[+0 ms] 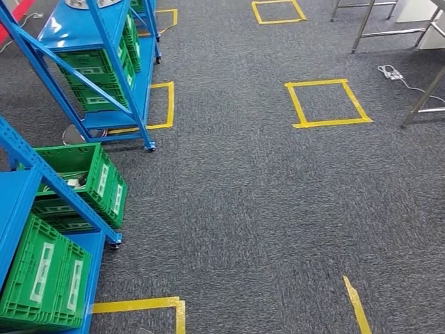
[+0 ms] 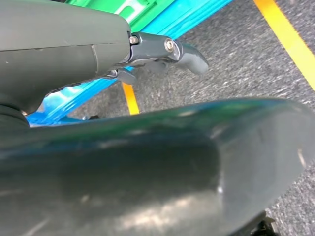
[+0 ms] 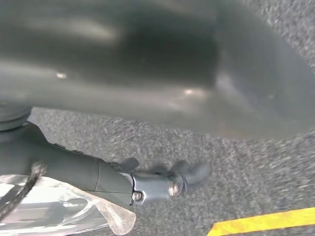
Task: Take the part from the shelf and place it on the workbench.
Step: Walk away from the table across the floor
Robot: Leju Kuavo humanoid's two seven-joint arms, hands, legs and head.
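In the right wrist view my right hand (image 3: 148, 184) hangs over grey carpet, and clear plastic with a dark cord shows at its outer side, with nothing held in the hand. The fingers are plainly visible. My left hand (image 2: 159, 51) hangs beside the blue shelf (image 2: 178, 19) and a green crate (image 2: 130, 10), thumb stretched out, with nothing in it. The near blue shelf (image 1: 21, 160) stands at the left of the head view. Metal bench legs (image 1: 422, 101) show at the far right.
Green crates (image 1: 44, 275) sit on the near shelf, one (image 1: 99, 177) with small items inside. A second blue shelf (image 1: 78, 31) stands farther back left. Yellow tape squares (image 1: 328, 103) mark the carpet. A white power strip (image 1: 391, 72) with its cable lies by the bench legs.
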